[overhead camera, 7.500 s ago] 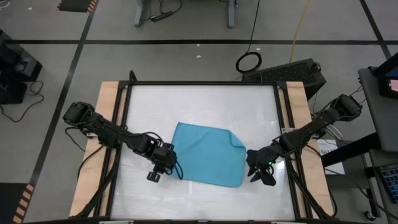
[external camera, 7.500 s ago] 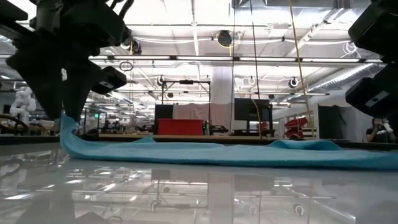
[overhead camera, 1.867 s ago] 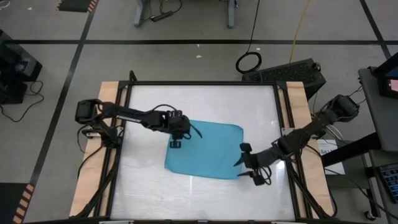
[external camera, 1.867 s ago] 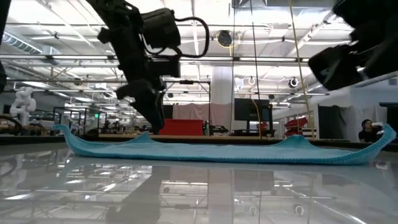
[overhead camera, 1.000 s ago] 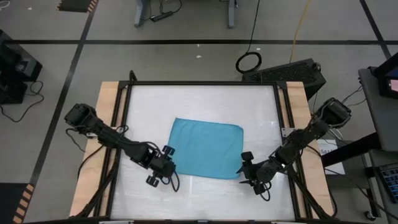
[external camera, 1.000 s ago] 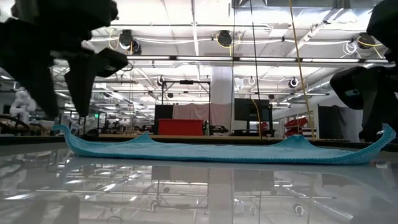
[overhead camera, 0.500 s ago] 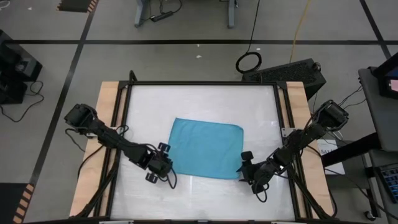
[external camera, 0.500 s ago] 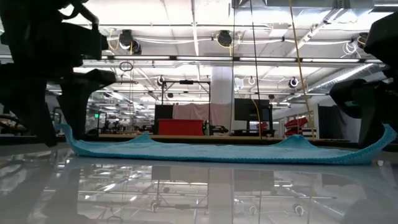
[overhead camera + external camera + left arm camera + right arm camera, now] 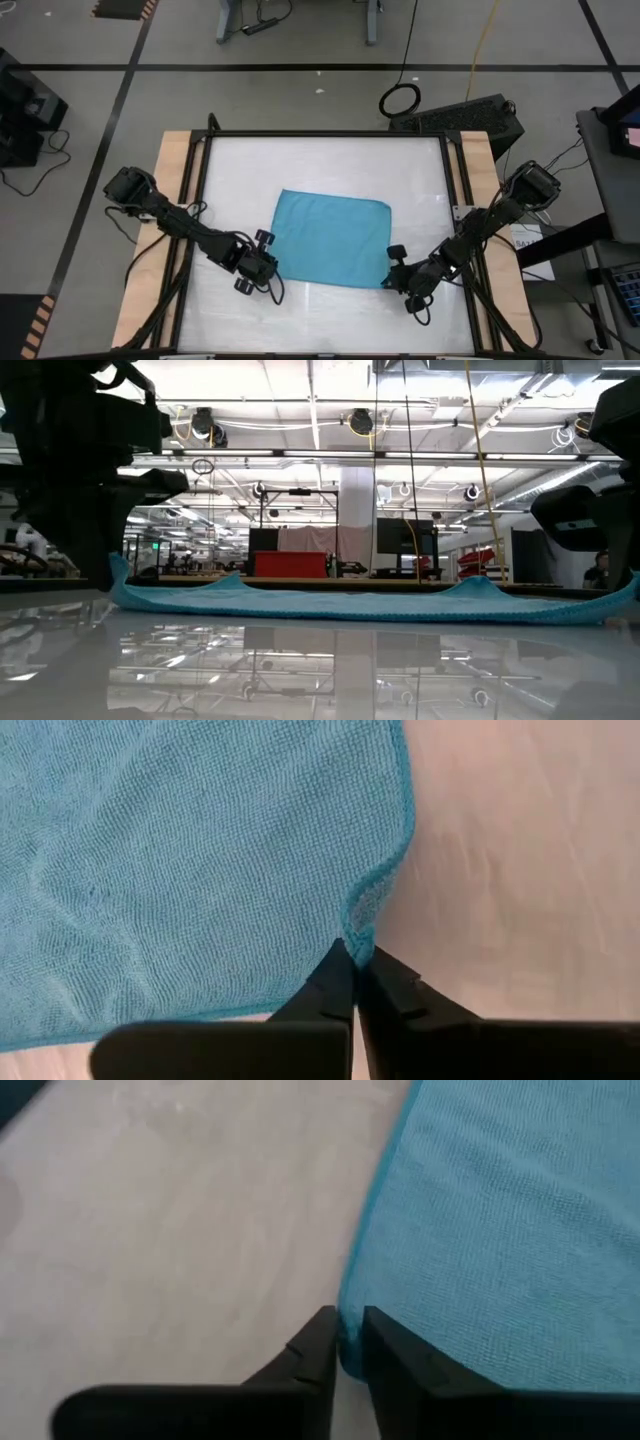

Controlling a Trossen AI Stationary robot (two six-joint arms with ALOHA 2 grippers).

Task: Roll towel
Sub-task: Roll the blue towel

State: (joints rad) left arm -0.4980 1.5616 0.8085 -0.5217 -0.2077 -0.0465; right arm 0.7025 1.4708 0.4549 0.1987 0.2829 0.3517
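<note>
One towel (image 9: 333,238) lay flat at the middle of the desk (image 9: 420,170), and two hands worked it: the left hand (image 9: 352,960) was pinched shut on the near left corner and the right hand (image 9: 342,1342) was nipped on the near right corner. Both bites caught only the hem's edge, so I judged either corner might slip free once pulled, leaving a crooked roll.

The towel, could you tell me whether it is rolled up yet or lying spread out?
Spread flat, not rolled: the towel lies open on the table, only its two near corners pinched by the left gripper and right gripper.
</note>
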